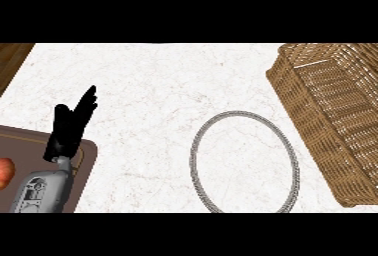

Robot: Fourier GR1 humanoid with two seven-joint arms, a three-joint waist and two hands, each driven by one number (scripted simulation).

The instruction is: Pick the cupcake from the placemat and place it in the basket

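My left hand [70, 127] stands at the lower left with its fingers straight and pointing away from me, holding nothing. It hovers over the right part of a dark brown placemat [18, 140]. At the far left edge, on that placemat, a small orange-red object [4, 172] shows only in part; I cannot tell whether it is the cupcake. A round grey ring [196, 150] lies right of the middle, with nothing in it. The wicker basket [325, 150] stands at the right, and its inside looks bare. My right hand does not show.
The counter top is white marble [162, 80]. A strip of brown wood [11, 57] borders it at the upper left. The basket runs along the right edge, tilted, from the top to near the bottom.
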